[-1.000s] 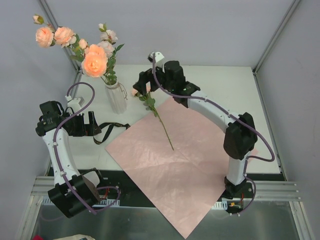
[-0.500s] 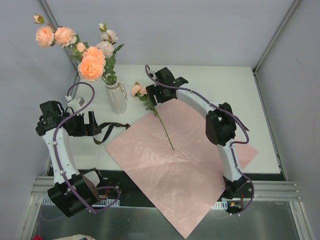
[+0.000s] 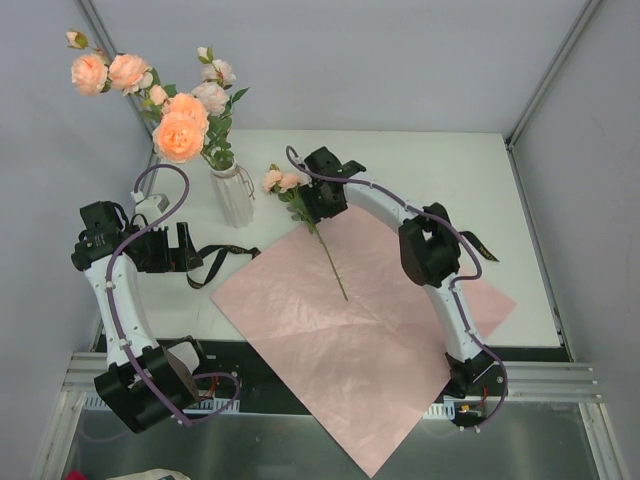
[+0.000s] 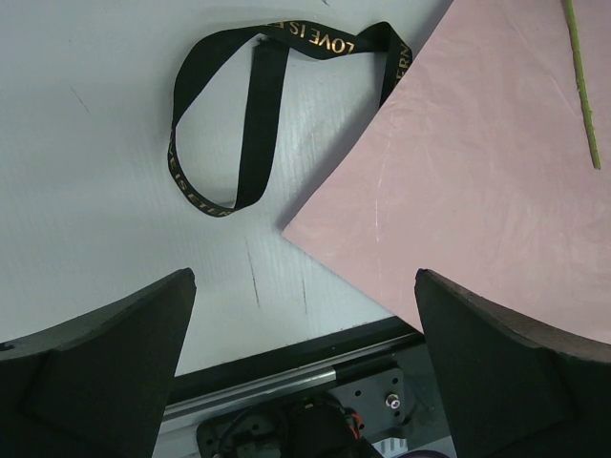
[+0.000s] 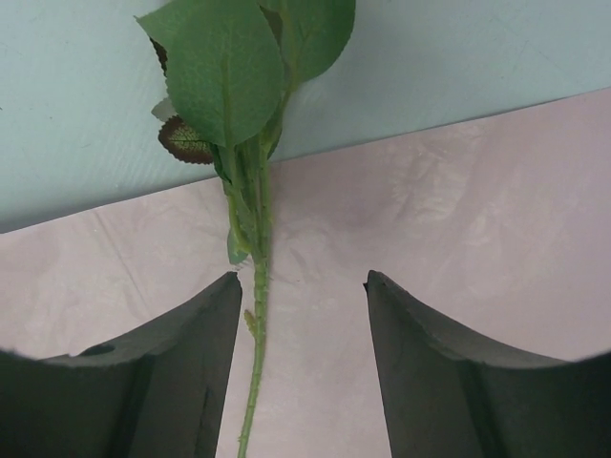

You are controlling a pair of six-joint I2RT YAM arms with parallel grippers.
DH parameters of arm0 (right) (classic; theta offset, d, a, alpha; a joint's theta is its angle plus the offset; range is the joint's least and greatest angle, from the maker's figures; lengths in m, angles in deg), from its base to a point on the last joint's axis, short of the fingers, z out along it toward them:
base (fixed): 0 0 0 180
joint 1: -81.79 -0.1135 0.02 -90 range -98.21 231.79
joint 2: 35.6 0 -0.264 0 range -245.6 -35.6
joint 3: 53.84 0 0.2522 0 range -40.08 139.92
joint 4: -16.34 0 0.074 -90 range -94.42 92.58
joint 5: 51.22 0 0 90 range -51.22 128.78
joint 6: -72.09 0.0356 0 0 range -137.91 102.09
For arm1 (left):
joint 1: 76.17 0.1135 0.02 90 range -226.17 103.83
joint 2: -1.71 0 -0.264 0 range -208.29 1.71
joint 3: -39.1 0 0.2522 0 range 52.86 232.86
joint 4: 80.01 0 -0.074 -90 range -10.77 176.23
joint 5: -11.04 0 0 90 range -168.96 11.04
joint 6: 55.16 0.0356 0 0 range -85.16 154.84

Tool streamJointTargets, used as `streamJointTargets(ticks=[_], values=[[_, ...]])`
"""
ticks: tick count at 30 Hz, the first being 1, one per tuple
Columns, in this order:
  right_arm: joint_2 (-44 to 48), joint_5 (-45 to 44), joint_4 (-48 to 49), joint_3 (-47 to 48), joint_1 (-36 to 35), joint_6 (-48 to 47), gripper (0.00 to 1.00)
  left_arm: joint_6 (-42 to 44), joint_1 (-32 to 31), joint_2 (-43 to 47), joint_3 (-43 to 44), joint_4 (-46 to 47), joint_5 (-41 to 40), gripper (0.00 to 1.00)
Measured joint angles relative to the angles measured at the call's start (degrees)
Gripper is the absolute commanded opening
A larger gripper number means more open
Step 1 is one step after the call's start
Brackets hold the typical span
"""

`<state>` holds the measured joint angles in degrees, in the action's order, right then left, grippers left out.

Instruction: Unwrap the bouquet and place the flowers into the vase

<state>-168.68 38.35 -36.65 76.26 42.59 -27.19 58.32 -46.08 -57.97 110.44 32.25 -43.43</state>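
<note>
While the top view looks down on the table [image 3: 470,170], the right gripper [image 3: 314,208] sits low over a single rose [image 3: 281,180] that lies flat on the far corner of the pink wrapping paper [image 3: 350,330]. The bloom lies at about 10 o'clock from the gripper, on bare table just off the paper, and the stem runs away toward 5 o'clock across the sheet. The white vase [image 3: 233,196] stands upright at 9 o'clock from this gripper, near but apart, with the other flowers [image 3: 182,128] in it. The left gripper [image 3: 188,250] hovers at 7 o'clock from the vase, beside the black ribbon [image 3: 215,262].

Seen from the left wrist, the left gripper [image 4: 304,281] is spread wide with nothing in it. The looped ribbon [image 4: 248,124] lies on the table [image 4: 86,143] at 12 o'clock, its end touching the paper's edge [image 4: 477,191]. The rose stem's end [image 4: 580,76] shows at 2 o'clock.

From the right wrist, the right gripper [image 5: 302,286] is partly open, its fingers [image 5: 172,363] standing on either side of the rose stem [image 5: 256,315]. The stem lies just beside the finger at 9 o'clock, with a clear gap to the other, and nothing is pinched. Green leaves [image 5: 229,76] spread at 12 o'clock over the table [image 5: 76,114]; the paper [image 5: 458,239] lies beneath.
</note>
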Motion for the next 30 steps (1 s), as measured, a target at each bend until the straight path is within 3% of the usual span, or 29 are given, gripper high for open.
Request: streamJointTargets(ticks=[12,15,19,22,24,30], values=[[-2.97,1.4,1.25,0.92,-1.75,0.04,0.56,0.07,0.0,0.0,0.0,0.0,-0.02,0.99],[-4.37,1.33,1.31,1.99,-1.95,0.28,0.46,0.11,0.0,-0.02,0.0,0.0,-0.04,0.99],[-5.27,1.01,1.44,3.21,-1.92,0.98,0.16,0.11,0.0,-0.22,-0.02,0.0,-0.04,0.99],[-5.95,0.5,1.38,4.26,-1.86,1.81,0.05,0.13,0.0,-0.26,-0.02,0.0,-0.07,0.99],[-6.32,0.15,1.46,4.98,-1.81,2.43,0.01,0.17,0.0,-0.26,-0.02,0.0,-0.09,0.99],[-6.27,-0.44,1.57,5.51,-1.79,3.5,0.01,0.42,0.0,-0.24,-0.2,0.02,-0.13,0.99]])
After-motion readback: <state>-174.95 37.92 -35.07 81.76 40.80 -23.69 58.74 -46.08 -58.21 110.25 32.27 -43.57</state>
